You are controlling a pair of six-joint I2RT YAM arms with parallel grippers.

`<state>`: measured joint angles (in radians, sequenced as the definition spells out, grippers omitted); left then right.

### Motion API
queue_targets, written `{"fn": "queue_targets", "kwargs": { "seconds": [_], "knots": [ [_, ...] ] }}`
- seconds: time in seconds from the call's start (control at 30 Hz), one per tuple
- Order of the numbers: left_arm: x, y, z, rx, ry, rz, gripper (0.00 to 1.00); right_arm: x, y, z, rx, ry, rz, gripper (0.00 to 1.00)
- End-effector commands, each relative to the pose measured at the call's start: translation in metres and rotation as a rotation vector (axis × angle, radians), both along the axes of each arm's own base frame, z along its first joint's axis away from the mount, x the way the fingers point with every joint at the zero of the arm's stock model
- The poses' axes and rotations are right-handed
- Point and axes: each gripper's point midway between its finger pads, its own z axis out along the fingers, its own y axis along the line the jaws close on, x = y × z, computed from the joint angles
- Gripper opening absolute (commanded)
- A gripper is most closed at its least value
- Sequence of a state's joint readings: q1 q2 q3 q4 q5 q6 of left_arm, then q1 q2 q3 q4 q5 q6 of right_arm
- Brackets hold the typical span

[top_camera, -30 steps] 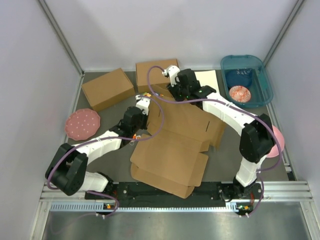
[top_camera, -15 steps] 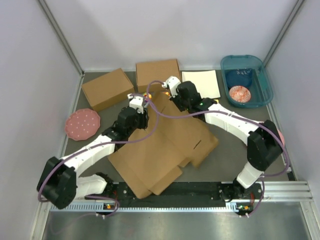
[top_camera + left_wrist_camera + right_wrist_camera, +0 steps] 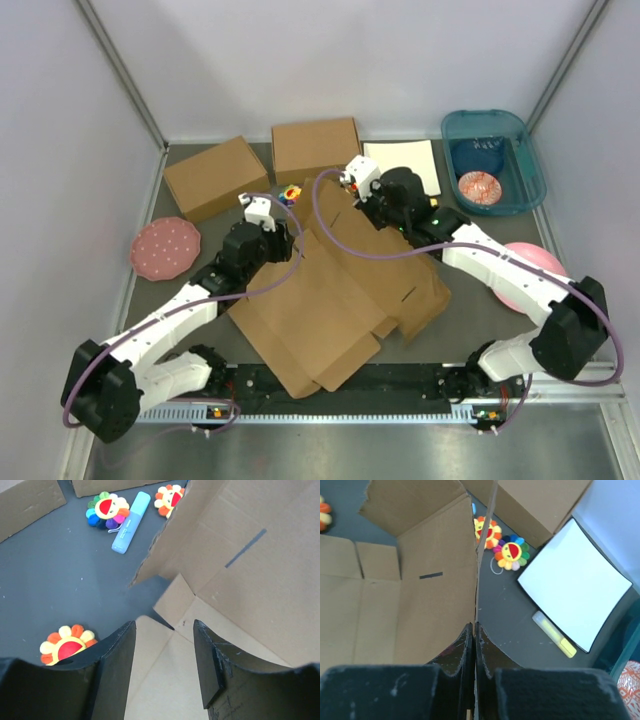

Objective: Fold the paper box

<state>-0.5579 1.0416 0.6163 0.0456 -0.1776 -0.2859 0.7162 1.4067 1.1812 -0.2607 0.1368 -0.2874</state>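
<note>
The paper box (image 3: 335, 295) is a flat brown die-cut sheet spread across the middle of the table, one panel raised at its far end. My right gripper (image 3: 475, 627) is shut on the thin edge of that raised panel (image 3: 437, 565), which stands on edge between the fingers. In the top view the right gripper (image 3: 354, 194) sits at the sheet's far corner. My left gripper (image 3: 164, 630) is open above the sheet's left flap (image 3: 165, 680), its fingers (image 3: 117, 665) apart with cardboard beneath them and nothing gripped.
Two ready-made brown boxes (image 3: 215, 177) (image 3: 315, 148) stand at the back. A white sheet (image 3: 405, 165) and teal bin (image 3: 492, 160) are back right. Pink plates (image 3: 164, 248) (image 3: 530, 270) lie left and right. Flower toys (image 3: 106, 511) (image 3: 67, 645), a blue marker (image 3: 131, 522) and a yellow marker (image 3: 554, 633) are nearby.
The sheet has swung and slid leftward. My left gripper has opened and let go of it. My right gripper has shut on the raised panel's edge.
</note>
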Motion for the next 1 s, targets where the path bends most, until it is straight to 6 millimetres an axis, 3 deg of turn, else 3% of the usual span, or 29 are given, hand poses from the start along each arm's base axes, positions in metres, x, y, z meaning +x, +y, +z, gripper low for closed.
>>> {"fn": "queue_targets", "kwargs": {
  "seconds": [0.0, 0.2, 0.37, 0.6, 0.97],
  "knots": [
    [0.006, -0.008, 0.037, -0.093, -0.116, -0.011, 0.55, -0.030, 0.017, 0.045, 0.067, 0.003, 0.166, 0.00],
    [0.004, -0.031, 0.107, -0.173, -0.401, -0.181, 0.57, -0.055, 0.016, 0.024, 0.025, 0.131, 0.256, 0.00],
    [0.004, -0.045, 0.129, -0.123, -0.555, -0.305, 0.69, -0.059, 0.009, 0.002, 0.011, 0.183, 0.237, 0.00],
    [0.024, -0.072, 0.119, -0.014, -0.533, -0.510, 0.71, -0.061, 0.005, -0.003, 0.010, 0.198, 0.226, 0.00],
    [0.026, -0.095, 0.114, 0.110, -0.575, -0.706, 0.79, -0.061, 0.002, 0.001, 0.011, 0.181, 0.214, 0.00]
  ]
}}
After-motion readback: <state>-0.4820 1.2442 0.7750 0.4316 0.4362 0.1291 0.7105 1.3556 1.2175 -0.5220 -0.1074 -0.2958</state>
